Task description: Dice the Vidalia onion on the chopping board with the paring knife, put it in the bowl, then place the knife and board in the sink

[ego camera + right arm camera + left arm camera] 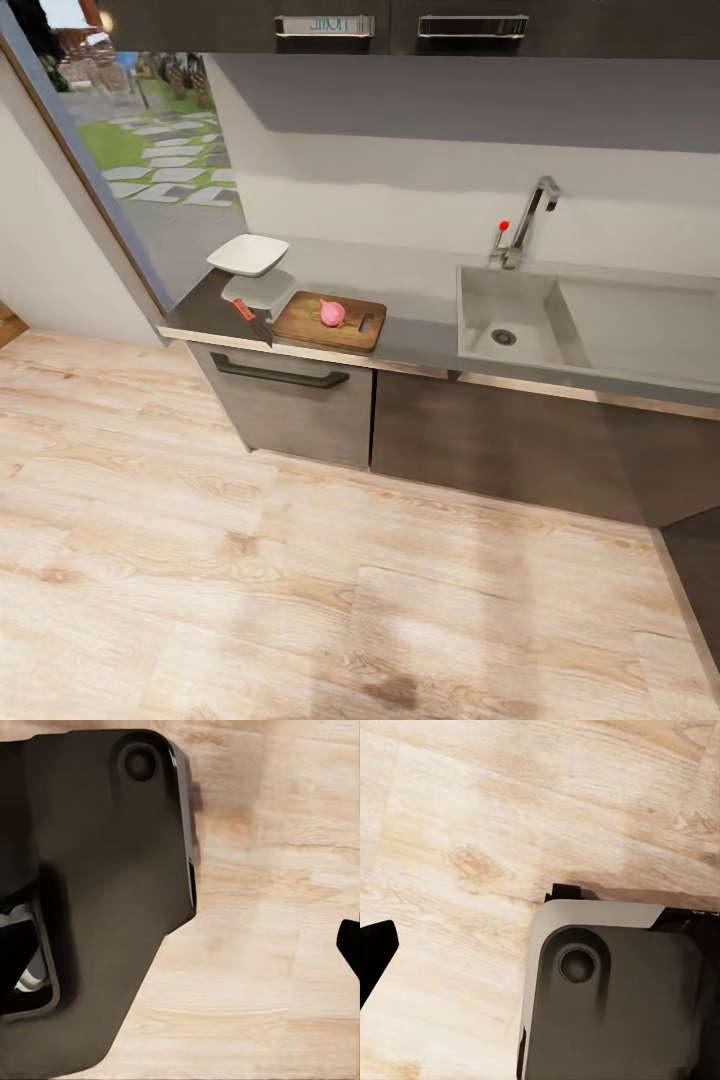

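Risk assessment. The onion sits loose on the board, left of centre in the head view, not yet diced. Being round, it is likely to roll off the board onto the counter or the floor if a blade or finger nudges it off-centre. The knife lies against the board's left end, close to the counter's front edge; a clumsy approach could push it over the edge. The bowl stands near the counter's left end, just behind the knife, and an arm reaching for the knife could knock it. The robot stands well back from the cabinets, so any reach from here would fall short; the base must close in first, with a risk of striking the cabinet fronts.

Grippers. Both wrist views look down at wood floor and dark robot body. A dark tip shows at the edge of each, but I cannot tell whether either gripper is apart or together.

Count, largest first: one floor; one counter; one sink, right of centre, holding nothing visible; one tap with one red knob; one board; one bowl; one knife; one onion.
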